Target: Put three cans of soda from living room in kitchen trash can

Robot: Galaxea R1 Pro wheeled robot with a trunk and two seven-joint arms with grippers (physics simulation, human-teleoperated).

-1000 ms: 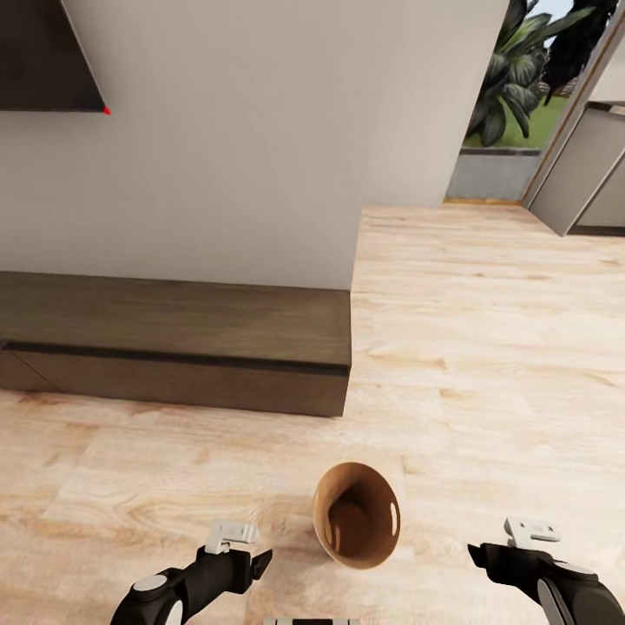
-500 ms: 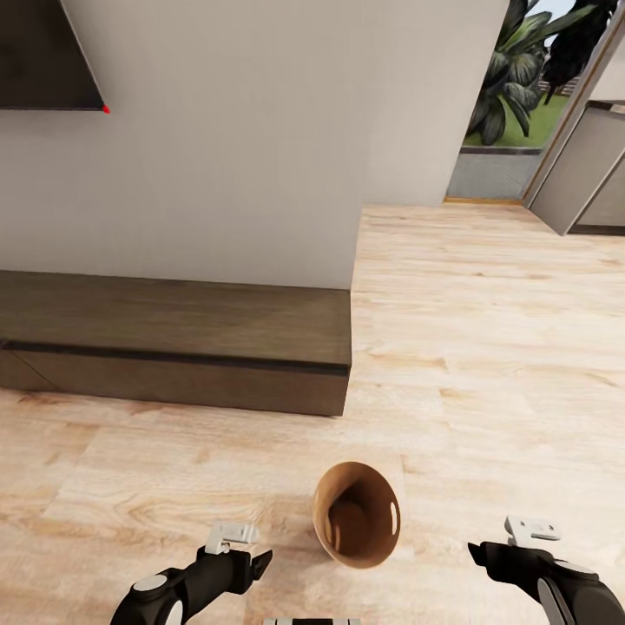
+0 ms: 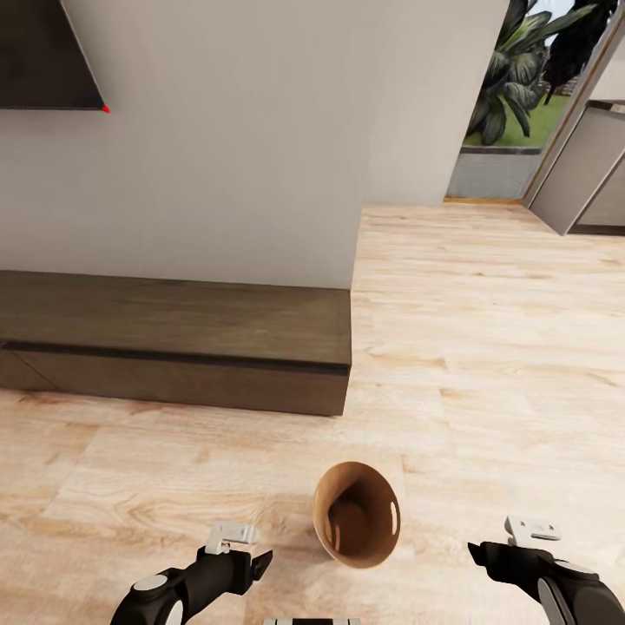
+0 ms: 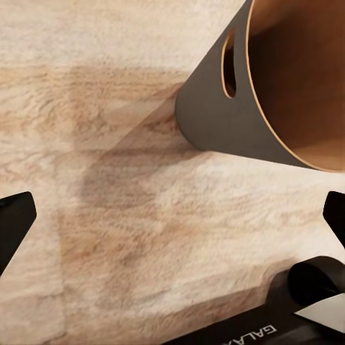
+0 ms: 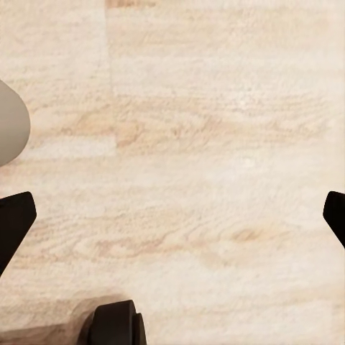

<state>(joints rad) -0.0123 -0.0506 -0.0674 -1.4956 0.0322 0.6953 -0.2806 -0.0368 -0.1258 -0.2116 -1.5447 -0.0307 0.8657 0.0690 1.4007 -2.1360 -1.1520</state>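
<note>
The tash can point(image 3: 328, 521), a round brown bin with a dark inside, stands on the light wood floor just ahead of me, between my two arms. My left gripper point(image 3: 259, 562) hangs open to its left, apart from it. In the left wrist view the bin's grey outer wall with a handle slot point(image 4: 213, 108) lies beyond the open left gripper point(image 4: 172, 215), nothing between the fingers. My right gripper point(image 3: 479, 554) is open to the bin's right, and in its wrist view the right gripper point(image 5: 172, 219) is over bare planks. The cans of soda are out of view.
A low dark wood cabinet point(image 3: 174, 338) runs along a grey wall point(image 3: 243, 156) ahead on the left, with a dark screen point(image 3: 43, 52) above it. Open floor point(image 3: 486, 330) leads right towards a glass opening with plants point(image 3: 512, 78) and a grey cabinet point(image 3: 582, 174).
</note>
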